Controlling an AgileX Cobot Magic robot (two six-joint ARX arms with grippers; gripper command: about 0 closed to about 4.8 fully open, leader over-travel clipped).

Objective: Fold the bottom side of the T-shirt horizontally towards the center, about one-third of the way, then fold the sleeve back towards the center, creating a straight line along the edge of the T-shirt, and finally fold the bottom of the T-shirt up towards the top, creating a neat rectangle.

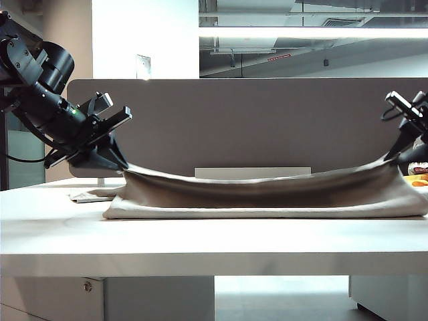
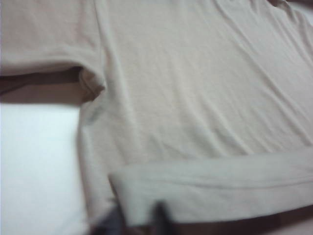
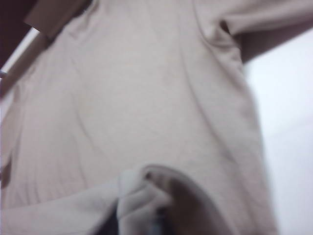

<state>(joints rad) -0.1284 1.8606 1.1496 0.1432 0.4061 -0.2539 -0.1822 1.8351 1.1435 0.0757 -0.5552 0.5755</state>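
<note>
The beige T-shirt [image 1: 267, 199] lies across the white table [image 1: 200, 241]. Its bottom hem is lifted at both ends and sags in the middle. My left gripper [image 1: 119, 160] is low at the shirt's left end, and my right gripper [image 1: 394, 155] at the right end. In the left wrist view the folded-over hem band [image 2: 220, 186] runs between the dark fingers of the left gripper [image 2: 136, 221], above the flat shirt body [image 2: 195, 88] and a sleeve [image 2: 44, 44]. In the right wrist view a bunched corner of cloth [image 3: 142, 196] sits in the right gripper [image 3: 137, 221]. Both views are blurred.
A grey partition panel [image 1: 254, 120] stands right behind the shirt. Yellow-and-white packaged items [image 1: 418, 176] sit at the table's right edge, close to the right gripper. A sleeve of the shirt lies at the left. Bare table shows beside the shirt [image 2: 34, 166].
</note>
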